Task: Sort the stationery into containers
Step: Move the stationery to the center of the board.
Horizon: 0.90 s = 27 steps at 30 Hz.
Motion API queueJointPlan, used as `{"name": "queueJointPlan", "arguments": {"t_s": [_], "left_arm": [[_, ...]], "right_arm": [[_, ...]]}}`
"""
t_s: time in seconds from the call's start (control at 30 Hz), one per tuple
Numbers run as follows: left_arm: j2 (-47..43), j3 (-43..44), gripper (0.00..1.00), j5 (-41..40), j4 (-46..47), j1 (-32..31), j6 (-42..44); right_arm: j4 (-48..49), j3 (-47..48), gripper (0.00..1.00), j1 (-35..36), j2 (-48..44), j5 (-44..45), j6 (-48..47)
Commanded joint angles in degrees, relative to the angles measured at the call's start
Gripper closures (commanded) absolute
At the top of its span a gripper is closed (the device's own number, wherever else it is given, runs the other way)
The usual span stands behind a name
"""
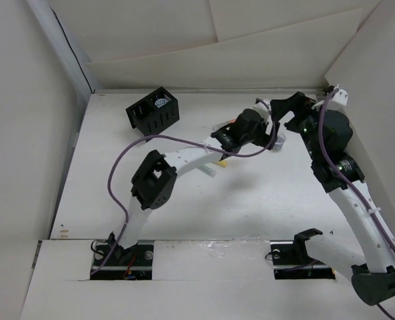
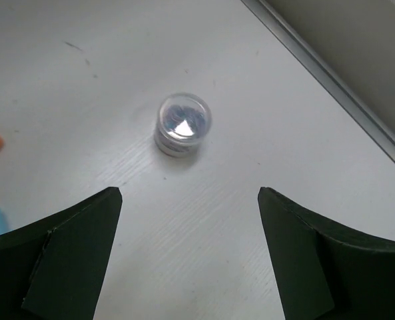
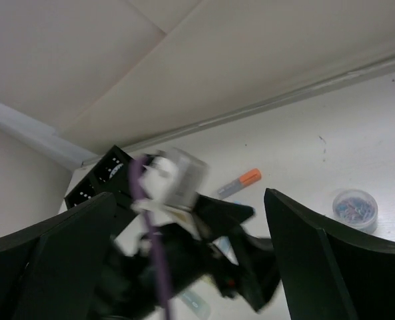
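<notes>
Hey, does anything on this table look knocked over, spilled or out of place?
Nothing looks spilled or broken. The black organiser sits skewed to the back wall, and the small round tub stands upright ahead of the open left gripper.

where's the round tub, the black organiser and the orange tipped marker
round tub [image 2: 174, 147], left wrist view, side wall
black organiser [image 1: 158, 120], top view, slotted side
orange tipped marker [image 3: 239, 185], right wrist view, mid body
</notes>
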Motion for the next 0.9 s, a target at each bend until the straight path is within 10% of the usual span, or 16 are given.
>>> {"name": "queueJointPlan", "arguments": {"t_s": [0.0, 0.37, 0.87], "left_arm": [[4.79, 7.73, 0.19, 2.47, -0.3, -1.24, 2.07], [24.3, 29.99, 0.13, 0.01, -5.75, -3.18, 1.02], [33.53, 34.74, 0.12, -4.47, -0.93, -4.24, 2.16]], "right_arm": [[-0.8, 4.34, 0.01, 0.55, -1.17, 0.2, 0.38], [-5.03, 8.56, 0.01, 0.55, -0.64, 1.35, -0.67], [-3.01, 8.04, 0.01, 0.55, -1.17, -3.22, -1.73]]}}
